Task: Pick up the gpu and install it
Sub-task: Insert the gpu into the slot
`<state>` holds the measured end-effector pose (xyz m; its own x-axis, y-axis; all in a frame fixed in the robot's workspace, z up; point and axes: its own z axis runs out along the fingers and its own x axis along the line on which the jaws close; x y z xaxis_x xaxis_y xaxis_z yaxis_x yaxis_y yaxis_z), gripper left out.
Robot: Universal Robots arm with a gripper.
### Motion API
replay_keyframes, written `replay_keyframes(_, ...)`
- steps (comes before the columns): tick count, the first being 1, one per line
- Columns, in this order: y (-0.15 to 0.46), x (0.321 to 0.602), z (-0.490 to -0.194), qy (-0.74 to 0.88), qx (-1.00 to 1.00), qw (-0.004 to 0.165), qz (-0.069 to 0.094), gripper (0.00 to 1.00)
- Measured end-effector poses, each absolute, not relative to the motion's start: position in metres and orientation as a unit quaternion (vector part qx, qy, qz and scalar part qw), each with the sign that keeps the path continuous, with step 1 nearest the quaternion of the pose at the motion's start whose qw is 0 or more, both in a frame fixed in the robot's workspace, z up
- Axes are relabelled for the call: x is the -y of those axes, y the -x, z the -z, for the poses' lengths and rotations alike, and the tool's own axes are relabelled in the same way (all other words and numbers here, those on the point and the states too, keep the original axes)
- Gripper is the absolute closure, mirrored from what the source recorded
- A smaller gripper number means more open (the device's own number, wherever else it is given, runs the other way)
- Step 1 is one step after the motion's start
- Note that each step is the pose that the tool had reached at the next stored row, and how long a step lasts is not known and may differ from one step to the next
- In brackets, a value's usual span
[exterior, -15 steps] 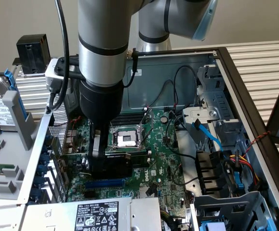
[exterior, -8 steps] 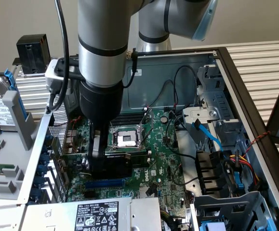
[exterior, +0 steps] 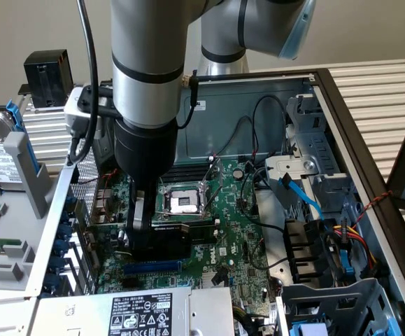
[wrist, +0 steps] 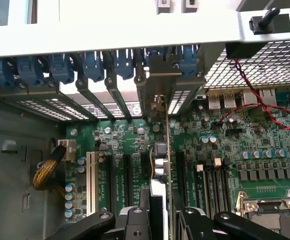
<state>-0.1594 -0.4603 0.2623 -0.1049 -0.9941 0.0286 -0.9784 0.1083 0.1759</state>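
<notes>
Looks like the install step, pick-up part done. Got the gripper [exterior: 140, 234] down deep inside the open PC case [exterior: 342, 112], jaws clamped on the gpu [exterior: 175, 238] from both faces. Holding it upright over the motherboard [exterior: 240, 241], just below the CPU socket [exterior: 185, 201] in the exterior view and right above the blue expansion slot [exterior: 153, 267].

From the wrist view, seeing the gpu [wrist: 161, 160] edge-on, running straight away from the gripper [wrist: 161, 222], with its metal bracket [wrist: 160, 75] up against the rear slot openings. Can't tell whether the card edge is in its slot or just hovering over it, too hidden by the card itself.

Guessing at what seating calls for: keeping the card dead vertical, lining the bottom edge up with the slot, tucking the bracket into its rear opening, then pushing straight down and evenly. Any tilt probably jams it or stresses the slot. Also worth watching the red-and-black twisted wire [wrist: 250, 95] near the vent mesh, though well off to the side.

Counting stuff:
- one gpu, one gripper, one motherboard, one CPU socket
- one white PCI slot [wrist: 90, 182]
- one blue slot
- roughly seven blue retainer clips [wrist: 92, 65] along the rear, hard to be exact
- one power supply [exterior: 143, 311] with a label
- one blue SATA cable [exterior: 303, 199]
</notes>
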Motion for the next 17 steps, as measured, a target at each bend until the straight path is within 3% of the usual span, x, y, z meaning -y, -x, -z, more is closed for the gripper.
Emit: replay_keyframes(17,0.1594,0.4604,-0.2594,-0.665,0.741,0.069,0.056,0.73)
